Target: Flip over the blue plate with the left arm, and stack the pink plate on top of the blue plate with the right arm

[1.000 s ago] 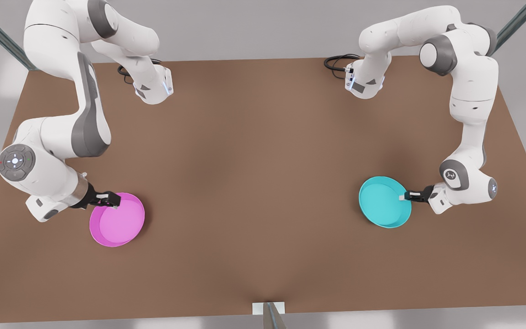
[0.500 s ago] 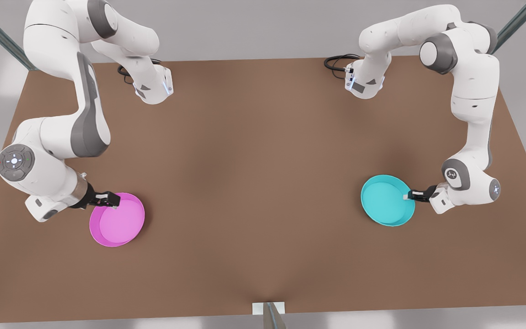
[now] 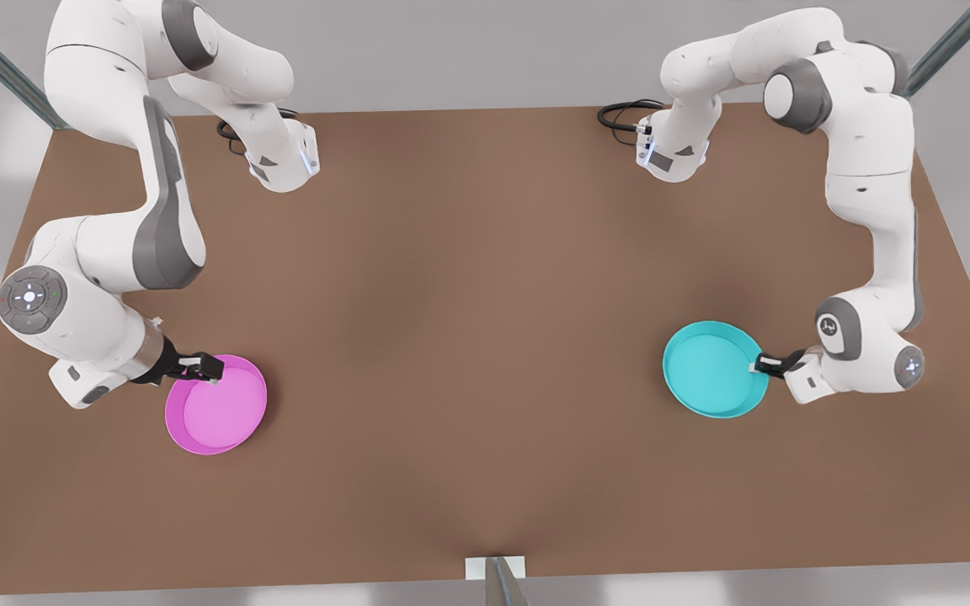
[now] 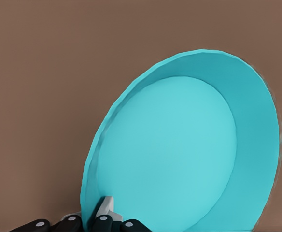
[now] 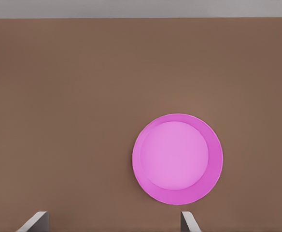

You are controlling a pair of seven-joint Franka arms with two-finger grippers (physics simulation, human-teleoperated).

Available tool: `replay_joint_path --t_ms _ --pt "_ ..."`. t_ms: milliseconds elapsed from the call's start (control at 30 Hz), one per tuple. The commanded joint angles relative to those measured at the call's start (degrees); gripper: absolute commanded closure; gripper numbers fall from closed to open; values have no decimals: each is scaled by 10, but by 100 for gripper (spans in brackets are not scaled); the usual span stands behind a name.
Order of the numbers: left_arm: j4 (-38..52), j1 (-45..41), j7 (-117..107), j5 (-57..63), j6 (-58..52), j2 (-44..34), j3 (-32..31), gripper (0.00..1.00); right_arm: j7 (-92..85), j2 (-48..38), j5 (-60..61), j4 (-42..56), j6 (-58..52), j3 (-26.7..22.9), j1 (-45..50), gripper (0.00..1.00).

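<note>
The blue plate [image 3: 714,369] is on the front view's right, tilted with its hollow side showing. My left gripper [image 3: 761,364] is shut on its rim on the side toward the table's right edge. In the left wrist view the blue plate [image 4: 179,154] stands steeply tilted with the left gripper [image 4: 98,215] pinching its edge. The pink plate [image 3: 217,406] lies flat, hollow side up, on the front view's left. My right gripper [image 3: 201,368] is open over its back-left rim. In the right wrist view the pink plate [image 5: 177,158] lies beyond the spread fingertips [image 5: 36,220].
The brown table [image 3: 468,320] carries both arm bases at its back edge, with black cables [image 3: 620,114] beside them. A small white bracket [image 3: 495,568] sits at the middle of the front edge. Metal struts run off the back corners.
The left arm's wrist has shifted slightly toward the front view's right and lower, and the blue plate held in it has moved and tilted a little. The right arm and pink plate stayed almost still.
</note>
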Motion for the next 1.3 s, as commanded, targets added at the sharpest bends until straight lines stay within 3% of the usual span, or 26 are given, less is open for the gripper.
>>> replay_joint_path --t_ms 0,167,267,600,1267 --pt "11 -5 -6 16 -15 0 0 76 0 0 -1 0 0 0 0 0" --pt "87 -63 -76 81 -128 0 0 77 0 0 -1 0 0 1 -1 0" --pt "136 -127 -132 177 -205 0 0 77 0 0 -1 0 0 0 -1 0" --pt "186 -313 -272 463 -328 1 0 77 0 0 -1 0 0 1 0 0" --pt "174 -561 -492 719 -468 47 1 77 -1 0 -2 0 0 0 -3 0"
